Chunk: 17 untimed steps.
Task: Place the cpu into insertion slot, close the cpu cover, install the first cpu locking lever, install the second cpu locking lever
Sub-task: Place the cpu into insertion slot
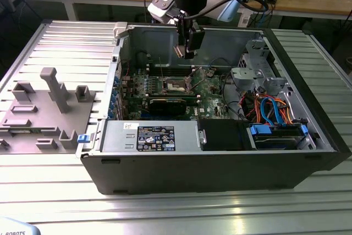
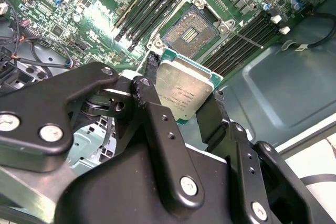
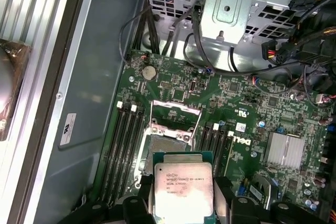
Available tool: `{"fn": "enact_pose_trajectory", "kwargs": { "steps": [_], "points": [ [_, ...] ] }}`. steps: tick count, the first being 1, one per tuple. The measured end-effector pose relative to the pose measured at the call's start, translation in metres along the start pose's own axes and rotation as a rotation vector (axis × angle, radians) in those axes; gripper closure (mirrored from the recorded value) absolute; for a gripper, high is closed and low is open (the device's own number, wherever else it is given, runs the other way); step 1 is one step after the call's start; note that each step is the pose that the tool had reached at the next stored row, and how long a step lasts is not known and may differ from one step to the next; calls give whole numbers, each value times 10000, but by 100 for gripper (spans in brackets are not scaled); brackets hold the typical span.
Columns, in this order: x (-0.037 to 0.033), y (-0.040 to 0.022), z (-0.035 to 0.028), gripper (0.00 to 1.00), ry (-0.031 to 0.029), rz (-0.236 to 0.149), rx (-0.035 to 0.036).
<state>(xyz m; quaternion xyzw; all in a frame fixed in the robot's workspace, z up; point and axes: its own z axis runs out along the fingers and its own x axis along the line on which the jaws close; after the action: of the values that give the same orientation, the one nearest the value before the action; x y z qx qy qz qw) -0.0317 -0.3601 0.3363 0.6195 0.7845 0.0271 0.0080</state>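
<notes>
On the tabletop (image 1: 55,191) the open computer case (image 1: 220,163) holds the green motherboard (image 3: 241,103). The tool (image 2: 181,85) clamps the cpu (image 3: 184,187) by its edges, hovering apart from the bare insertion slot (image 3: 167,145). Lowered tilted or off-square, it may bend socket pins.

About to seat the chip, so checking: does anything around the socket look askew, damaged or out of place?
Nothing stands out. The pincer grips the cpu by its edges above the insertion slot, which lies open and bare, with no visible damage.
</notes>
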Motion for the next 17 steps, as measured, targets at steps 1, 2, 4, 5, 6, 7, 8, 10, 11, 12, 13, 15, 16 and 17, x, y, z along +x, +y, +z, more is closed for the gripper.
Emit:
{"fn": "enact_pose_trajectory", "kwargs": {
  "steps": [1,2,4,5,6,7,8,10,11,12,13,15,16,17],
  "points": [
    [0,0,0,46,0,16,-1],
    [0,0,0,46,-2,33,-1],
    [0,0,0,46,-4,71,-1],
    [0,0,0,46,-5,86,-2],
    [0,0,0,46,-5,95,-2],
    [0,0,0,46,-6,108,-2],
    [0,0,0,46,-6,117,-2],
    [0,0,0,46,-8,141,-2],
    [0,0,0,46,-8,151,-3],
    [0,0,0,46,-8,162,-4],
    [0,0,0,46,-9,171,-3],
    [0,0,0,46,-10,189,-4],
    [0,0,0,46,-11,199,-4],
    [0,0,0,46,-11,209,-4]
  ]
}}
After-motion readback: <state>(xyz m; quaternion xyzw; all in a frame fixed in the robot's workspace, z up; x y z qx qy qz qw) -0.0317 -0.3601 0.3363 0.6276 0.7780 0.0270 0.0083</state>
